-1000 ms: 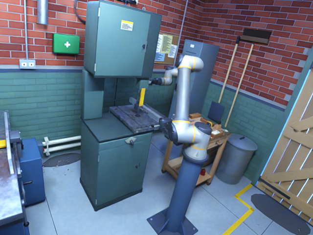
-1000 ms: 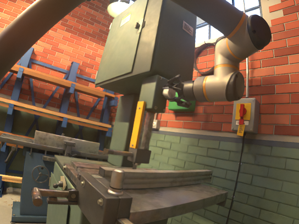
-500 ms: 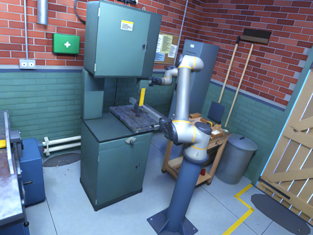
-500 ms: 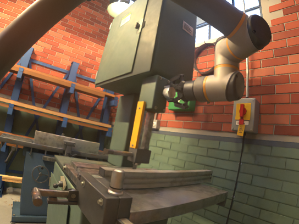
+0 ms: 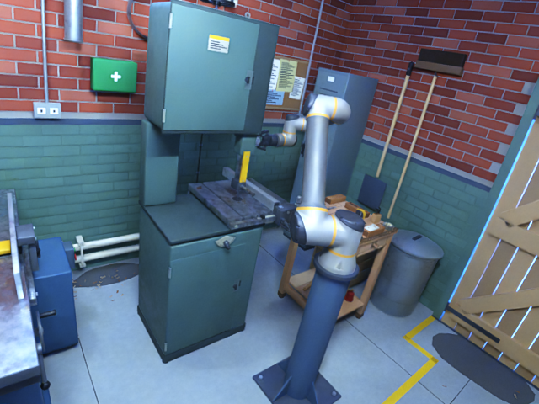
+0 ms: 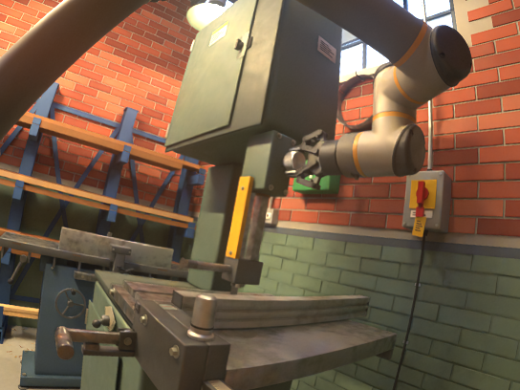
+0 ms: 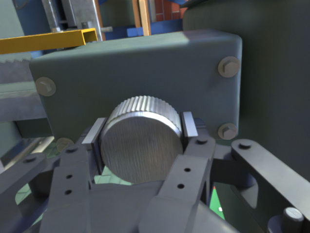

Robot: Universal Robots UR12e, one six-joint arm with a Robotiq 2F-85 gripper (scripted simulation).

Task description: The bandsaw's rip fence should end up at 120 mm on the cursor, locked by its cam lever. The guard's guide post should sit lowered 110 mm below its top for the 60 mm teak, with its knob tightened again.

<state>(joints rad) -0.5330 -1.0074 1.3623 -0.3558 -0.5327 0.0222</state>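
Note:
The guide post's knob [image 7: 141,140] is a round, knurled steel knob on the green housing [image 7: 140,80] under the bandsaw's upper cabinet. The yellow guard [image 6: 239,217] hangs from that housing down to the blade guide block [image 6: 246,271] just above the table. The rip fence [image 6: 272,308] lies on the table, with its cam lever [image 6: 91,337] at the front rail. My gripper [image 7: 140,130] reaches in from the right of the housing [image 6: 298,161] and is closed around the knob.
A grey bin [image 5: 405,272] stands behind my pedestal, beside a wooden cart [image 5: 348,252]. A broom and a shovel [image 5: 409,130] lean on the brick wall. Another machine [image 5: 21,287] fills the left edge. A switch box [image 6: 423,200] is on the wall behind my arm.

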